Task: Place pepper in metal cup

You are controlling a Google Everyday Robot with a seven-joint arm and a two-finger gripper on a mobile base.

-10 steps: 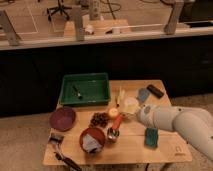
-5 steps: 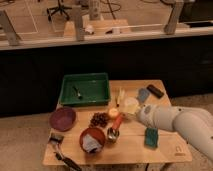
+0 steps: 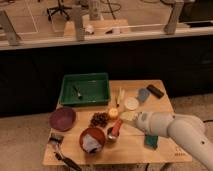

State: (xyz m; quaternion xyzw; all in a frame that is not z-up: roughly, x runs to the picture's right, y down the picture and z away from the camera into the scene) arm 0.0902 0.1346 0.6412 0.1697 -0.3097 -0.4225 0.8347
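- No readable writing or brand anywhere that I can make out, nothing legible on any item.
- The pepper (image 3: 116,127) is slim, red-orange and tapering. It stands tilted with its lower end down in the metal cup (image 3: 113,134), near the middle of the tabletop toward the front edge.
- The metal cup is small, shiny and silver. It sits just beside the red-brown bowl (image 3: 92,139), on that bowl's right.
- The gripper (image 3: 125,117) comes in from the right on a fat white arm (image 3: 172,129), right by the top end of the pepper. Can't tell whether the claw is wide, narrow or gripping anything.
- A green tray (image 3: 85,90) sits at the back left of the table (image 3: 125,150), with a small dark thing lying inside it.
- A purple plate (image 3: 62,118) is near the left edge, and a dark grape bunch (image 3: 99,119) sits between it and the cup.
- A small yellow-orange fruit (image 3: 113,113) lies just behind the cup.
- A white round cup (image 3: 131,103) sits toward the back right, and a black bar-shaped thing (image 3: 154,90) lies near the back right corner.
- A teal item (image 3: 151,141) lies under the arm near the right front.
- A dark brush-like tool (image 3: 62,150) lies at the front left corner.
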